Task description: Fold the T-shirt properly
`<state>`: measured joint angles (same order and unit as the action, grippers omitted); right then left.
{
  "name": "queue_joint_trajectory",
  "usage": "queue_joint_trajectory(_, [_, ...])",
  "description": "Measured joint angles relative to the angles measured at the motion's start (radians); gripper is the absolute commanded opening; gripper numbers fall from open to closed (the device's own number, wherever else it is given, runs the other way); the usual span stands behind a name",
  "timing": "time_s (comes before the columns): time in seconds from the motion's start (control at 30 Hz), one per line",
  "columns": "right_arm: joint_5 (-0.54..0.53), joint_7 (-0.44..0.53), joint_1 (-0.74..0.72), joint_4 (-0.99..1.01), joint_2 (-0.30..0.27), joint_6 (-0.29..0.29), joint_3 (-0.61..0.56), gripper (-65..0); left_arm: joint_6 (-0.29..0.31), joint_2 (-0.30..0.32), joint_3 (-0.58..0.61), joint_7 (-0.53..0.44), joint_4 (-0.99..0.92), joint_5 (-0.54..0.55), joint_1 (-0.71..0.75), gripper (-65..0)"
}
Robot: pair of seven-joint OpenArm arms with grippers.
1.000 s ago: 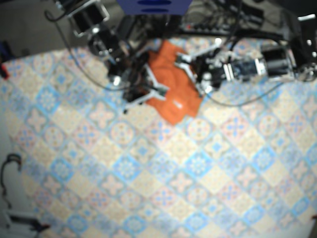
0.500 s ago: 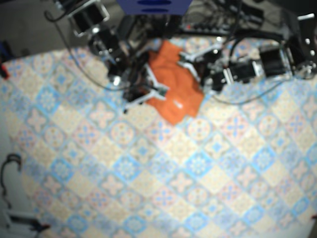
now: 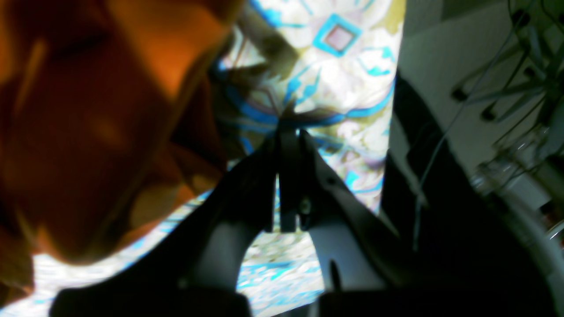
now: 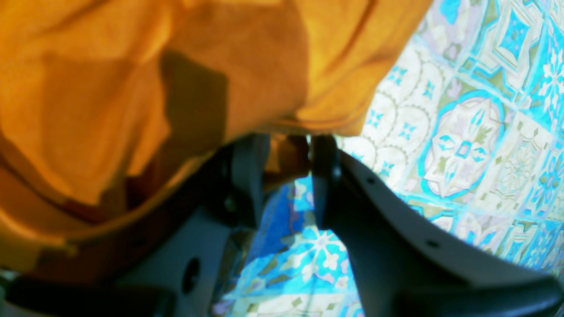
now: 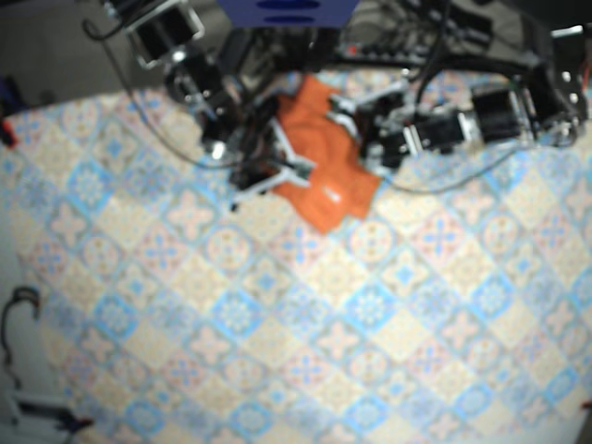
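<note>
The orange T-shirt [image 5: 324, 165] lies bunched up near the far edge of the patterned tablecloth [image 5: 370, 305]. My right gripper [image 5: 298, 171] is at the shirt's left edge. In the right wrist view its fingers [image 4: 324, 176] pinch a fold of the T-shirt [image 4: 154, 66], and the right gripper is shut on it. My left gripper [image 5: 354, 118] sits at the shirt's upper right side. The left wrist view shows the left gripper [image 3: 286, 132] shut with nothing in it, over bare cloth, with the T-shirt [image 3: 88, 110] beside it on the left.
Black cables [image 5: 176, 148] trail across the far left of the table. A blue object [image 5: 287, 9] and more wiring sit beyond the far edge. A dark cable loop [image 5: 18, 314] lies off the table's left side. The table edge [image 3: 396, 88] runs just beyond the left gripper.
My left arm has barely moved, and its gripper is still at the shirt's upper right side. The right arm and the shirt have stayed put.
</note>
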<state>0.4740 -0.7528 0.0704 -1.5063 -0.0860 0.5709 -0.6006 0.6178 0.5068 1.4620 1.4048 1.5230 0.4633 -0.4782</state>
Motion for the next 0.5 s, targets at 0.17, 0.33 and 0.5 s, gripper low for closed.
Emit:
queue_joint_trajectory(0.17, [0.0,0.001,0.001,0.0,0.0,0.0,0.0,-45.8,0.009,-0.031,0.0,0.039,0.002,-0.07,0.017,-65.0])
queue_joint_trajectory(0.33, [0.0,0.0,0.001,0.0,0.0,0.0,0.0,-45.8,0.009,-0.045,0.0,0.054,0.004,-0.093,0.019,-65.0])
queue_joint_trajectory(0.5, [0.0,0.001,0.001,0.0,0.0,0.0,0.0,-45.8,0.008,-0.062,-0.102,-0.014,-0.004,-0.124,0.027,-65.0])
